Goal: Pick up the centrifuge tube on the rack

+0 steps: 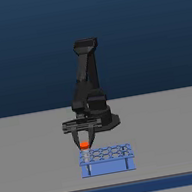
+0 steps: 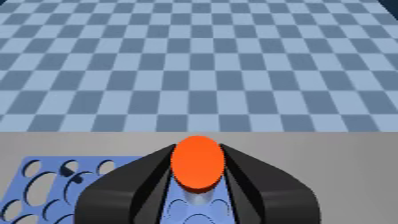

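Observation:
The centrifuge tube point(image 1: 85, 147) shows mainly as its orange-red cap point(image 2: 197, 163), with a short whitish body below it. My gripper point(image 1: 84, 144) is shut on the centrifuge tube just under the cap, its black fingers point(image 2: 133, 187) pressing on both sides. The tube hangs upright at the far corner of the light-blue rack point(image 1: 107, 159) on the exterior view's left, its lower end at about the level of the top plate. Whether its tip still sits in a hole I cannot tell. In the wrist view the rack's top plate point(image 2: 44, 185) with round holes shows beside and under the fingers.
The rack stands on a grey table point(image 1: 156, 134) near its front edge, with the arm's black base point(image 1: 102, 118) just behind it. Past the table, the wrist view shows a blue checkered floor point(image 2: 199, 65).

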Controlling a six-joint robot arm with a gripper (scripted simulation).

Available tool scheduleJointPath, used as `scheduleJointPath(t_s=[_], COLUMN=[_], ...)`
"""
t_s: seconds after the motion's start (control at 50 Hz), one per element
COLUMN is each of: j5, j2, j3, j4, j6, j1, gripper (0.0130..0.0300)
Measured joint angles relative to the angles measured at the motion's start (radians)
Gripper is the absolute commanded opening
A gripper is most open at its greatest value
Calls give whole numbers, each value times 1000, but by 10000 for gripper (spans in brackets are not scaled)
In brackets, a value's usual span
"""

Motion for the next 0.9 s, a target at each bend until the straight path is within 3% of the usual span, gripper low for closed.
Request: scheduleJointPath(t_s=[0.48,0.9], j5=[29,63], j2=[-38,-89], j3=[-20,-53], j4=[-145,-415], j6=[141,414], j1=[0,0], gripper=[130,130])
